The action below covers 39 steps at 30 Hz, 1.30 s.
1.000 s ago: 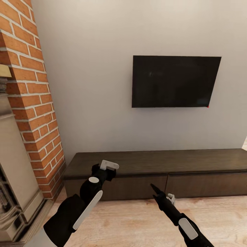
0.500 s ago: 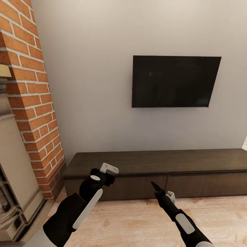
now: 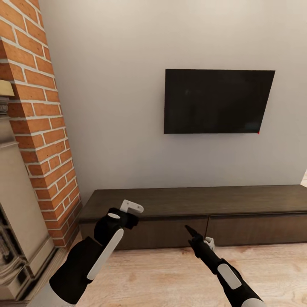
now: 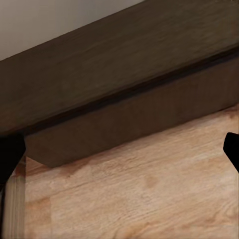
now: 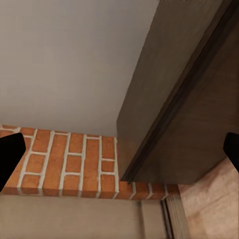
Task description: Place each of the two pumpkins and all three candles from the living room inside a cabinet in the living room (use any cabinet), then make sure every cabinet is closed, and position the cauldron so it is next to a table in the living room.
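The long, low dark brown cabinet (image 3: pixel 192 200) stands against the wall with both visible drawer fronts shut and its top bare. My left gripper (image 3: pixel 130 214) hovers in front of the cabinet's left end, level with the top edge. In the left wrist view its fingertips (image 4: pixel 10 159) sit far apart, so it is open and empty. My right gripper (image 3: pixel 189 231) points at the left drawer front, well above the floor. It is also open, with its fingertips (image 5: pixel 10 154) spread wide. Pumpkins, candles, cauldron and table are out of view.
A black TV (image 3: pixel 218 101) hangs on the grey wall above the cabinet. A red brick chimney column (image 3: pixel 40 128) with a pale fireplace surround (image 3: pixel 19 221) rises close on the left. Light wood floor (image 3: pixel 170 277) runs in front of the cabinet.
The left arm has drifted slightly left. The right arm has edged a little forward toward the cabinet front. The cabinet stays shut.
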Available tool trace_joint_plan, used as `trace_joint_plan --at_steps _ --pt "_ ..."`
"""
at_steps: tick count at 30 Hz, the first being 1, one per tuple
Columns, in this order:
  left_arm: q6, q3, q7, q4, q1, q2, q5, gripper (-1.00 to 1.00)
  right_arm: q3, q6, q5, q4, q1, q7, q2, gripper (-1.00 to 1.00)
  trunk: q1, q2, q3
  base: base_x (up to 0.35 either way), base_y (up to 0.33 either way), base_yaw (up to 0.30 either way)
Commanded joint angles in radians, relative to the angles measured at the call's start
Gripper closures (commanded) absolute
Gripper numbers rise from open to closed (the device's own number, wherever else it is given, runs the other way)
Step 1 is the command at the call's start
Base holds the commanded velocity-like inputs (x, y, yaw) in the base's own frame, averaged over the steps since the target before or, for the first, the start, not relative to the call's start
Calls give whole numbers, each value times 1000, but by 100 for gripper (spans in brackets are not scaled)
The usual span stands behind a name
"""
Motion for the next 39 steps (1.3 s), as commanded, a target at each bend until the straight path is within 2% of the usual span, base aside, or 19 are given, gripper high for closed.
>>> trace_joint_plan --at_steps 1,4,7,10,11,13,16,28,33,37,39 --pt "2 -2 10 -1 -1 1 10 -100 -5 9 -8 1 -1 2 0 -100 0 -1 -1 0 0 0" --pt "2 0 10 0 -1 0 10 -100 -23 10 -9 1 -1 8 -2 -100 0 -1 -1 0 0 0" --pt "2 0 10 -1 -1 0 13 -100 -34 8 -5 -3 0 46 -7 -100 0 -1 -1 0 0 0" --pt "2 1 10 -1 -1 0 37 -100 -35 2 1 -3 2 142 -15 -100 0 -1 -1 0 0 0" --pt "2 1 10 -2 -1 0 53 -100 -34 -10 4 -4 3 199 -21 -100 0 -1 -1 0 0 0" --pt "2 1 10 -3 -1 1 70 -100 -33 -28 6 -3 4 272 -28 -100 0 -1 -1 0 0 0" --pt "2 1 10 -4 -1 1 83 -100 -34 -41 5 1 4 331 -38 -100 0 -1 -1 0 0 0" --pt "2 16 10 -5 -2 1 116 -100 -44 -36 -6 8 8 348 -62 -100 0 -1 -1 0 0 0" --pt "2 17 10 -2 -2 1 119 -100 -46 -36 -6 11 8 338 -64 -100 19 -36 -17 0 0 0" --pt "-20 8 5 2 -7 4 124 -100 -37 -48 17 34 20 315 -87 -100 19 -35 -17 0 0 0" --pt "-24 8 5 2 -7 4 124 -100 -37 -48 28 45 20 310 -90 -100 19 -35 -17 0 0 0"
